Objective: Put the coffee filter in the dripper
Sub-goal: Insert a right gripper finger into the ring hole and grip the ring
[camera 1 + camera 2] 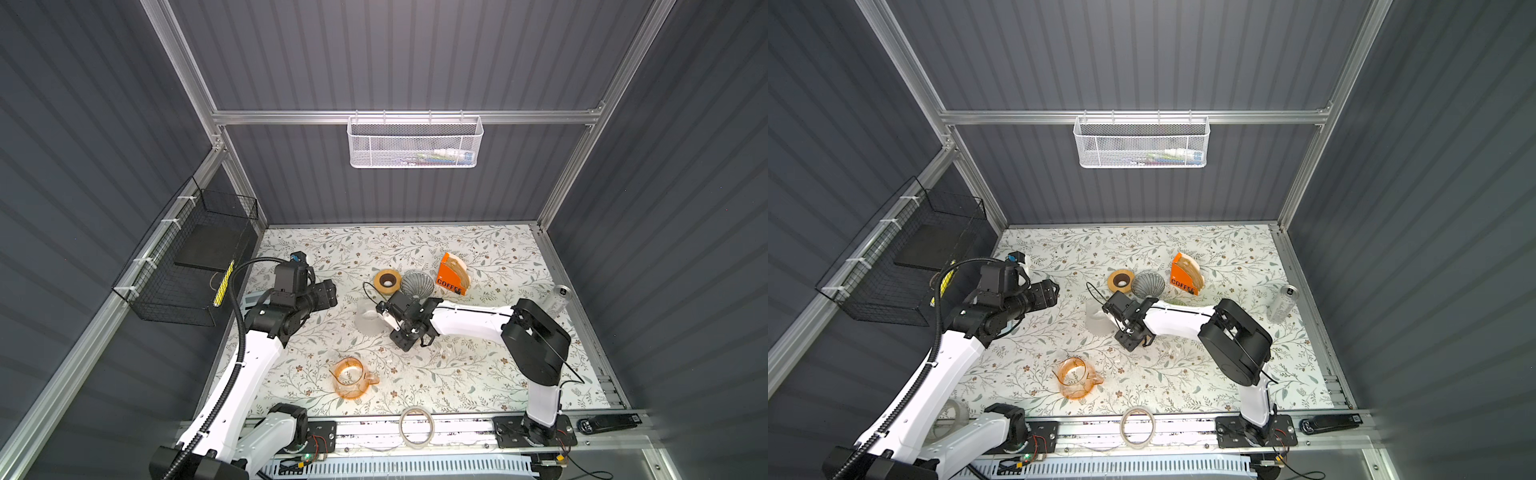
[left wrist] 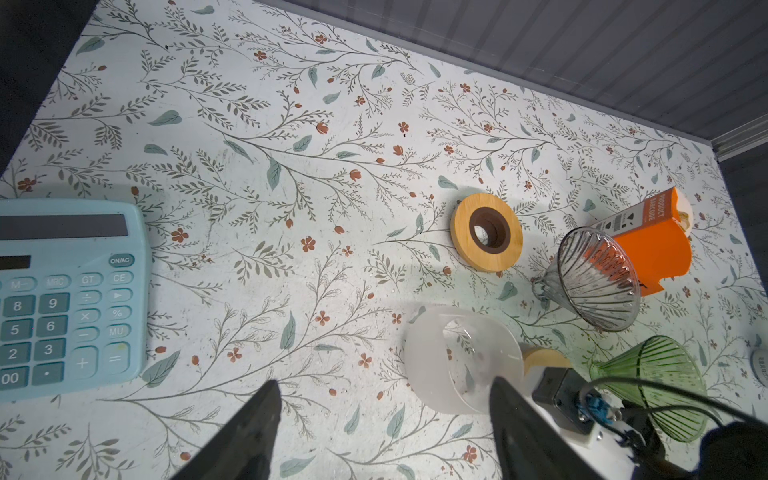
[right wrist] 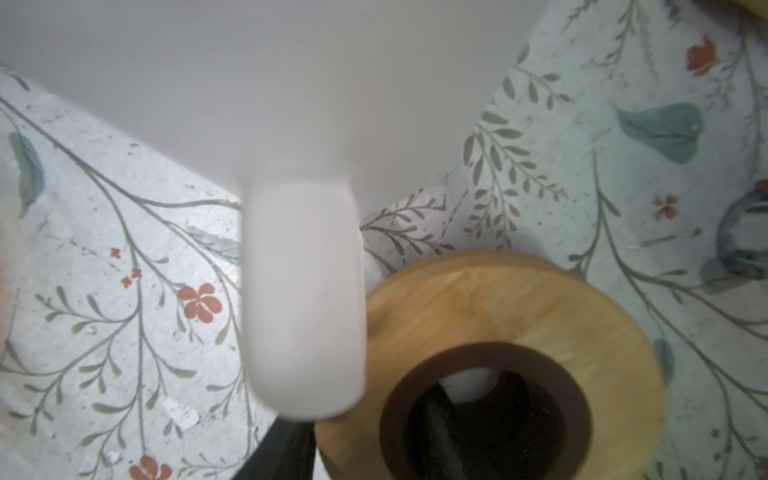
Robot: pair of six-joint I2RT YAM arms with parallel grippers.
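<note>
Tabletop [image 1: 478, 374]: floral.
Left gripper [image 2: 384, 382]: 9 o'clock, fingers apart, empty.
Right gripper [image 1: 384, 319]: at frosted dripper [image 1: 368, 320], near centre; grip cannot be told.
Coffee filter [image 1: 460, 266]: stacked in orange holder [image 1: 449, 277], 1 o'clock.

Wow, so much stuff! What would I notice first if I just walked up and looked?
Probably the bright orange box that says COFFEE, standing near the back of the flowery table. Next comes the orange see-through jug near the front. In the middle, the right claw is right beside a frosted white dripper.
</note>
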